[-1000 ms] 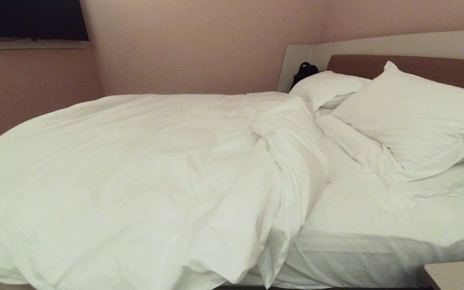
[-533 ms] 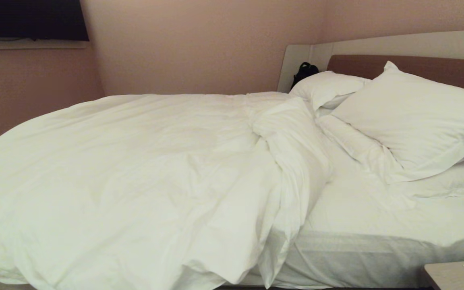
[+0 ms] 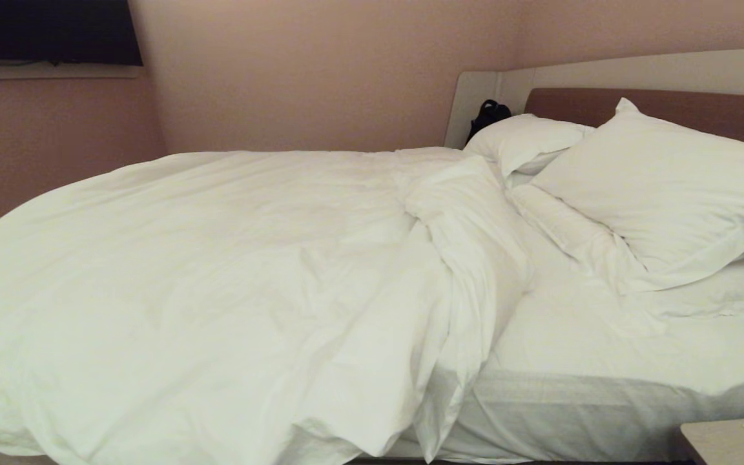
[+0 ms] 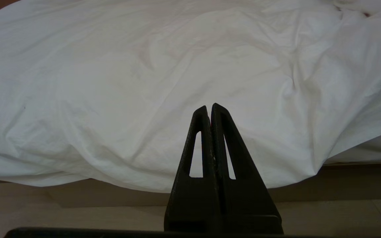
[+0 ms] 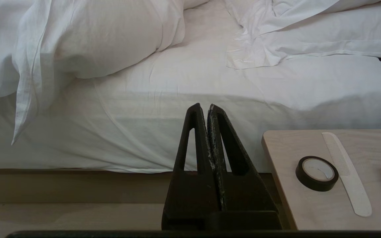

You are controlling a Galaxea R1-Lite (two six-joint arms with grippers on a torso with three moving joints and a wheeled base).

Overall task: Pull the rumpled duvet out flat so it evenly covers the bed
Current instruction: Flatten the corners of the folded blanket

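Head view: the puffy, wrinkled white duvet (image 3: pixel 204 284) lies bunched toward the foot of the white-sheeted bed (image 3: pixel 604 361); no pull begun. Wrist views: left gripper (image 4: pixel 209 107) and right gripper (image 5: pixel 206 107) pinched closed, empty. Next, probably grasp the duvet's folded edge.

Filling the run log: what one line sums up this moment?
stage: not started | puffy white duvet: bunched, sheet bare by pillows | left gripper: shut, short of duvet | right gripper: shut, empty

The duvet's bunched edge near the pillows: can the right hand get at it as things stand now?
Probably yes. The right hand, shut and empty, points at the bed's side, and the duvet edge hangs over the mattress with nothing between them.
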